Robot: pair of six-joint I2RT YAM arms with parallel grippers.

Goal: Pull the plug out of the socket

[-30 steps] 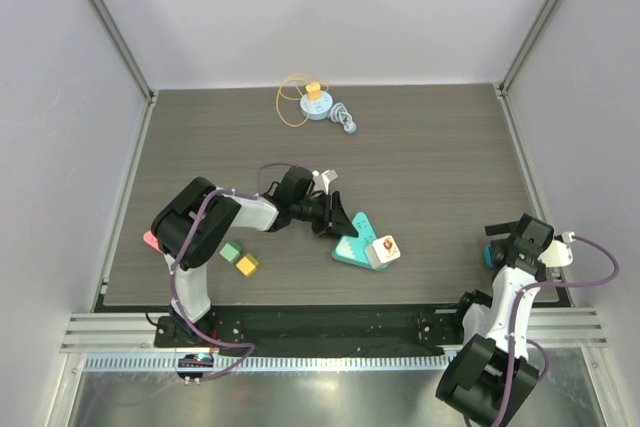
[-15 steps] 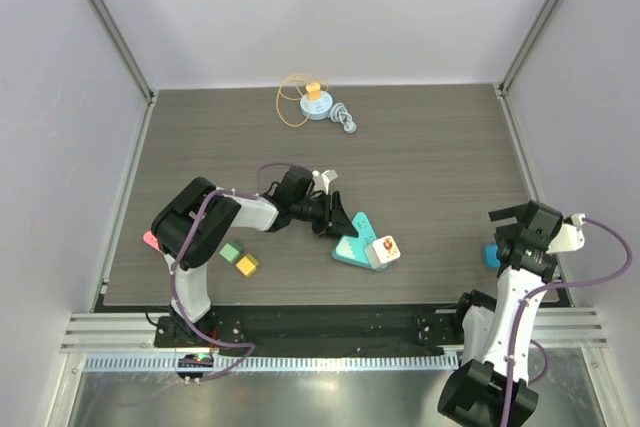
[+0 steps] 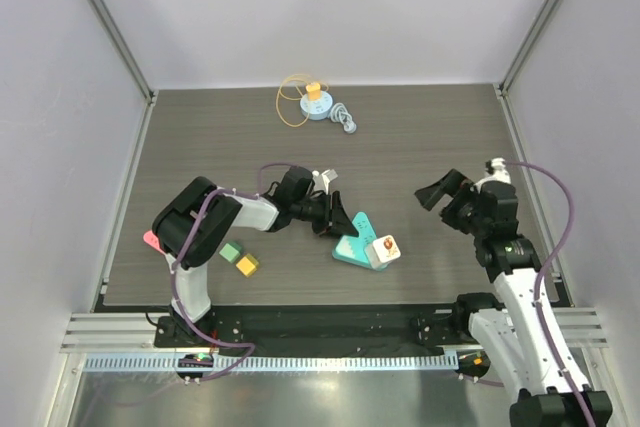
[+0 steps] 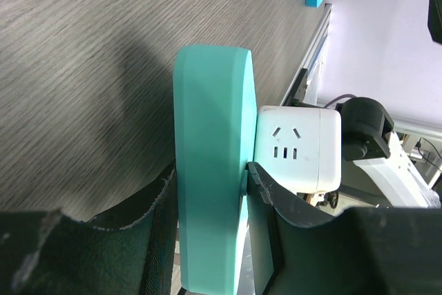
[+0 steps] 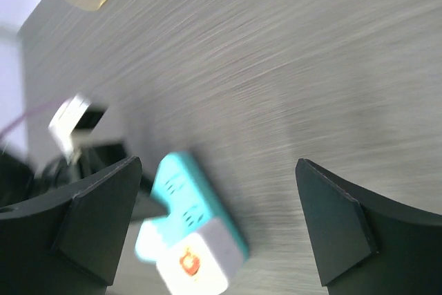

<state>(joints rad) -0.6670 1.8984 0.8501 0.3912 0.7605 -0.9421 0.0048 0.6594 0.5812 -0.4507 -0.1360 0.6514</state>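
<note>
Top external view is showing a yellow block [image 3: 247, 265] and a green block [image 3: 231, 252] lying just beside each other near the left arm's base. To their right, the white plug [image 3: 384, 249] with its orange mark is sitting on the near end of the teal socket strip [image 3: 352, 232], which is being held at a tilt. The left gripper [image 3: 342, 222] is clamping the strip's left side. In the left wrist view, its dark fingers [image 4: 155, 240] are pressing on both sides of the teal body, and the plug's block is resting against the strip's face.

The right gripper [image 3: 446, 199] is hanging over bare table to the right of the strip, well apart from it, with its jaws spread wide and nothing between them. Its own view, though blurred, is looking down on strip and plug between the two parted fingers [image 5: 90, 219].

Toward the far edge, a round blue piece [image 3: 316, 107] with a yellow top is sitting inside an orange loop [image 3: 290, 102], with a grey object [image 3: 345, 119] just beside it.
</note>
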